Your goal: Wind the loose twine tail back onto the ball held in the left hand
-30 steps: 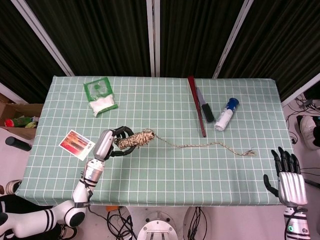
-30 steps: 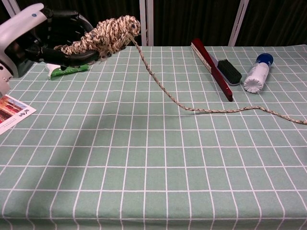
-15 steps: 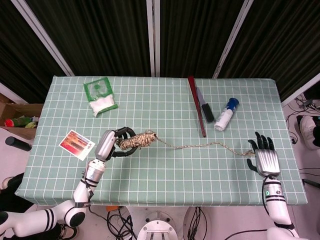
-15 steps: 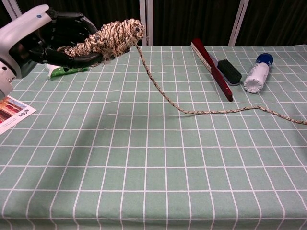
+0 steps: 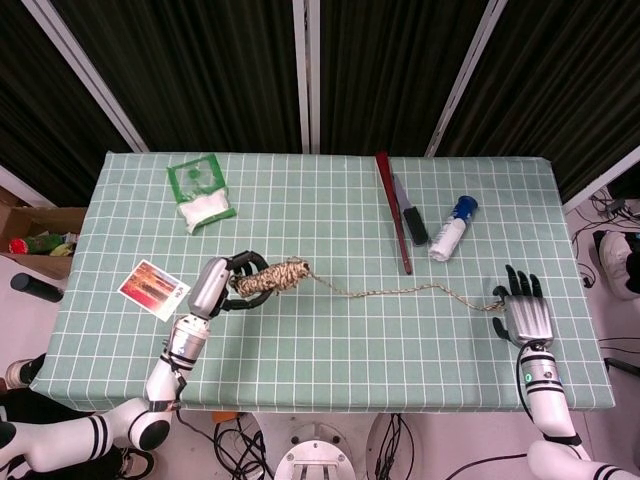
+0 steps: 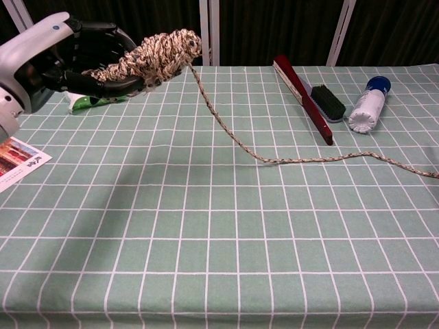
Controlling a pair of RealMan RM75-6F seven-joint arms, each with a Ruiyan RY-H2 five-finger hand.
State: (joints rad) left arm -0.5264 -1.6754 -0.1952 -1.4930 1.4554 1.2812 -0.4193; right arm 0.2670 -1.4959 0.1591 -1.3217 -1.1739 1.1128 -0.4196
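Note:
My left hand (image 5: 212, 285) (image 6: 48, 58) grips the brown-and-cream twine ball (image 5: 272, 279) (image 6: 151, 53) a little above the table's left side. The loose twine tail (image 5: 400, 292) (image 6: 302, 159) runs from the ball's right end down to the cloth and trails rightward to a frayed end (image 5: 494, 306). My right hand (image 5: 526, 314) hovers at the right front of the table, fingers spread and empty, its fingertips (image 5: 505, 291) just beside the frayed end. The chest view does not show the right hand.
The table wears a green checked cloth (image 5: 320, 340). On it lie a red stick (image 5: 394, 212) (image 6: 304, 100), a black brush (image 5: 412, 220) (image 6: 328, 101), a white bottle with blue cap (image 5: 451, 228) (image 6: 365, 104), a green-and-white packet (image 5: 200, 194) and a picture card (image 5: 153, 289) (image 6: 17, 162).
My right hand came down from the table's right edge to the frayed twine end, then settled slightly left. The left hand with the ball shifted only a little.

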